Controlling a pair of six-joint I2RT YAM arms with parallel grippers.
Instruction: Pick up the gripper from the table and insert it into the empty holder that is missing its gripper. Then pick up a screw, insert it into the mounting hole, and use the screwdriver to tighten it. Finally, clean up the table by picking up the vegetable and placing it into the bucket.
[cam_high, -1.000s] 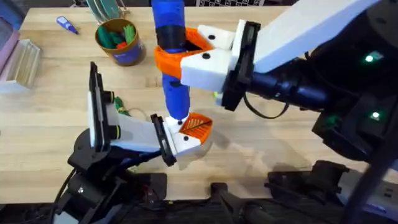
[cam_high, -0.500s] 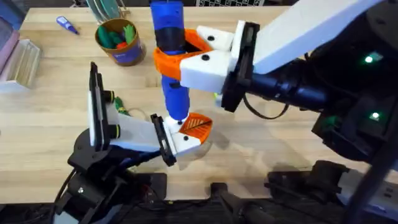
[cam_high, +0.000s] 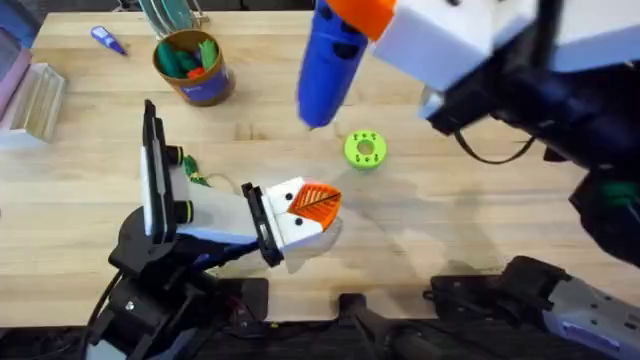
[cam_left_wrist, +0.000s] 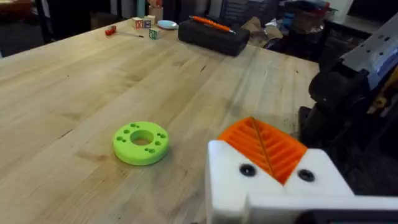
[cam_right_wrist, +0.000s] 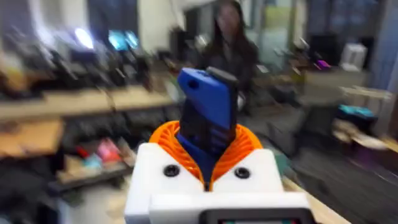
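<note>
now that right hand (cam_high: 365, 15) lifted screwdriver (cam_high: 328, 65) away, holder (cam_high: 290, 215) uncovered.

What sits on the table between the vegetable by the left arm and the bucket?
Nothing visible: bare wood separates the vegetable from the bucket, which already holds toy vegetables. The right gripper holds the screwdriver off to the side.

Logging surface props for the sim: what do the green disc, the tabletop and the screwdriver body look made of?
Green disc: likely matte plastic, possibly 3D-printed; uniform lime colour, neat round holes.
Tabletop: wood, smooth low-sheen finish; visible grain and plank seams.
Screwdriver: body looks like smooth blue plastic with a slight sheen, though painted metal can't be ruled out.
</note>
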